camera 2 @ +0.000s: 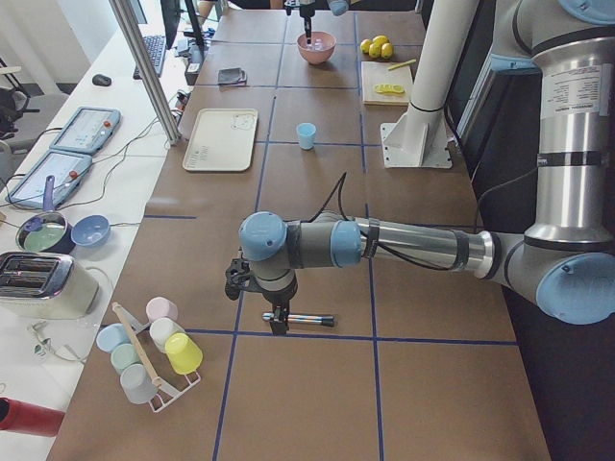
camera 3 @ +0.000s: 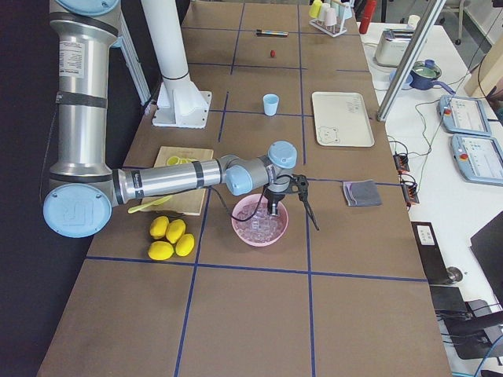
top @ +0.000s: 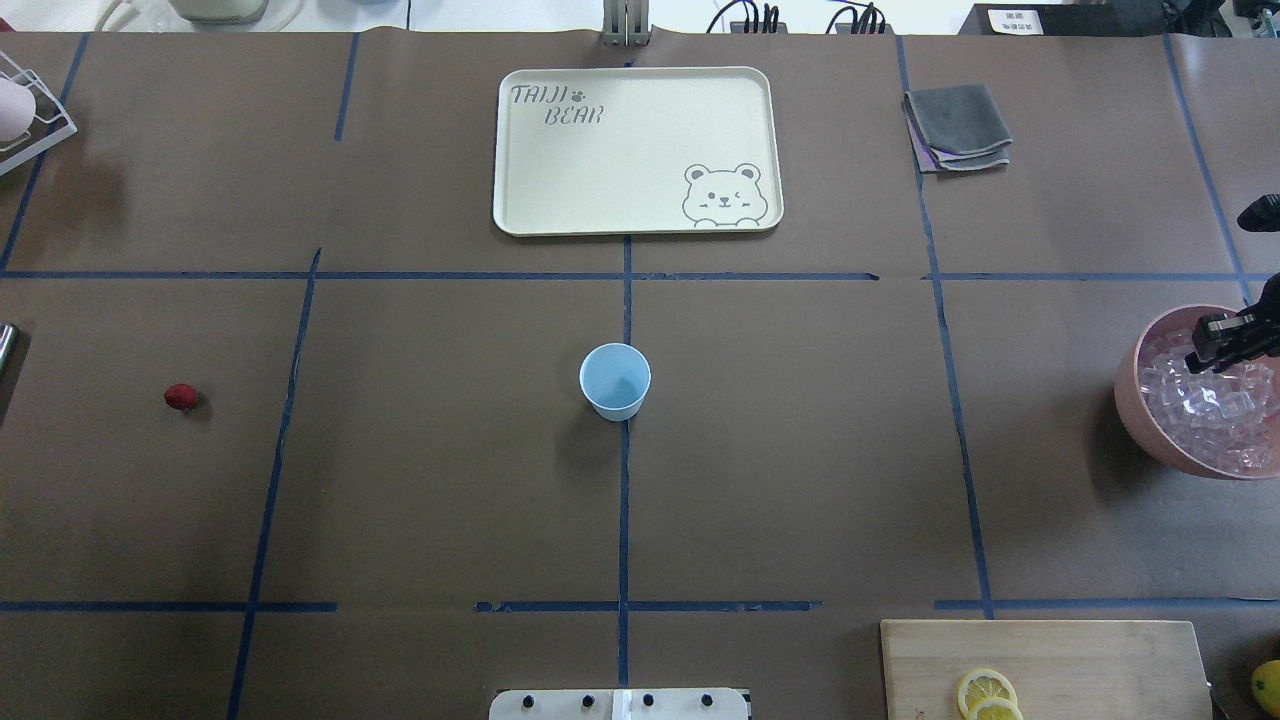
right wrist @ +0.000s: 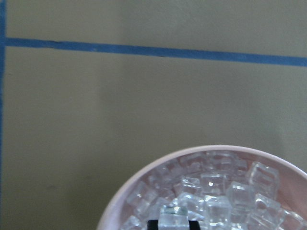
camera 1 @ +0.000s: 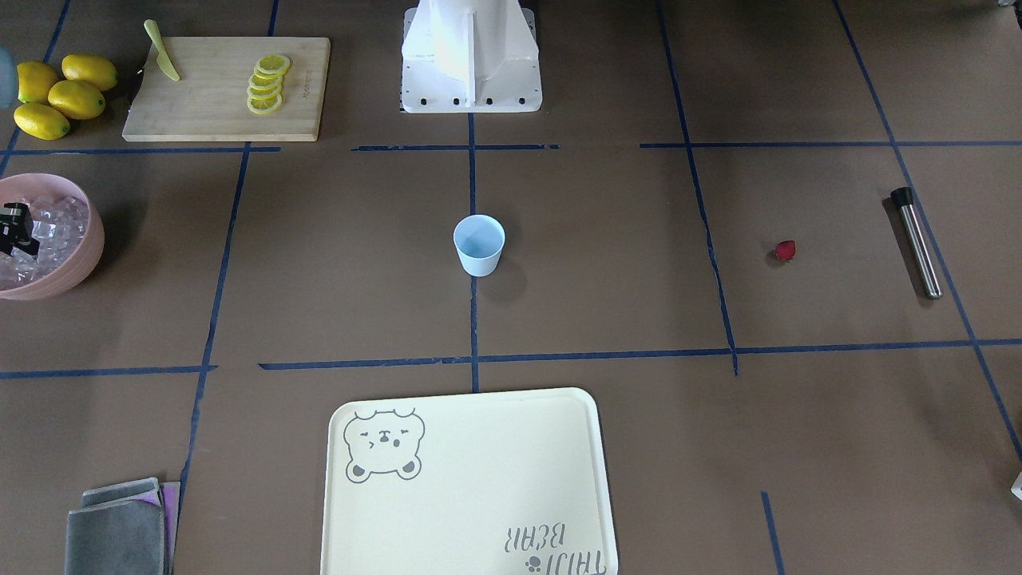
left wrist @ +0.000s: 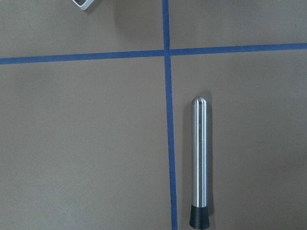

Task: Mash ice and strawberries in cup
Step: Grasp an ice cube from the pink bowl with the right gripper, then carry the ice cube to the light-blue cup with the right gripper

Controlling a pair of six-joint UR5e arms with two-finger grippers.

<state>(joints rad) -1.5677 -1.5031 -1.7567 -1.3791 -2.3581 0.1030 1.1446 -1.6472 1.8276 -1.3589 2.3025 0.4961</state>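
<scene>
Cup (top: 615,380) stands empty at desk (top: 800,450) centre; nothing mashed yet. Strawberry (top: 180,397) lies well apart. My right claw (top: 1225,340) sits among ice (top: 1215,405) in the pink bowl (top: 1130,400), my left claw (camera 2: 279,325) above the muddler (left wrist: 200,163); the right seems to grip a piece of ice, the left is open and empty.

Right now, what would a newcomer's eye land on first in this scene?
The pale-blue cup stands alone and empty at the table's centre. At the robot's right edge, the right gripper dips into a pink bowl heaped with ice. A lone strawberry lies far off on the robot's left, near a steel muddler.
</scene>
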